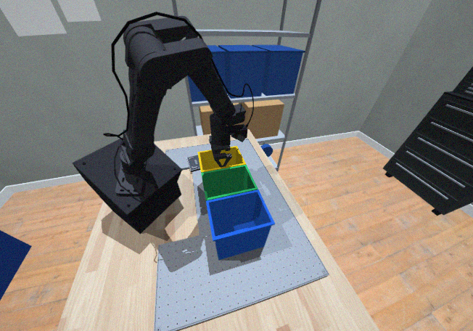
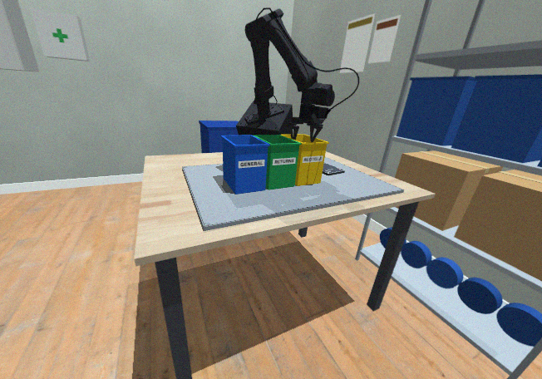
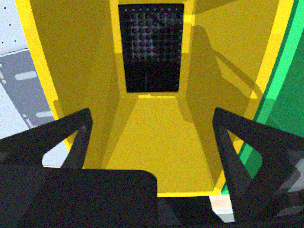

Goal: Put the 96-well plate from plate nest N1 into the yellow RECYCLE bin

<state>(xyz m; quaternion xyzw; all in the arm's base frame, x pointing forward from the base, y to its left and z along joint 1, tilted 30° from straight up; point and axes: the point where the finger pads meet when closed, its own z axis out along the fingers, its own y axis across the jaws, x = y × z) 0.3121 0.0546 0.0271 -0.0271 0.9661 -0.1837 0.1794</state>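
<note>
The black 96-well plate (image 3: 152, 47) lies deep inside the yellow RECYCLE bin (image 3: 80, 75) (image 1: 207, 157) (image 2: 310, 163), free of the fingers. It shows only in the wrist view. My gripper (image 3: 152, 114) (image 1: 221, 157) (image 2: 306, 132) is open and empty, and hangs at the rim of the yellow bin, straight above the plate. The yellow bin stands upright at the far end of the row. The plate nest N1 (image 1: 194, 162) (image 2: 333, 169) lies on the mat beside the yellow bin and looks empty.
The green RETURNS bin (image 1: 214, 183) (image 2: 283, 171) (image 3: 287, 100) and the blue GENERAL bin (image 1: 241, 242) (image 2: 245, 176) stand upright in a row touching the yellow one. The arm's base (image 1: 128, 183) sits left of them. A shelf rack with boxes stands behind the table.
</note>
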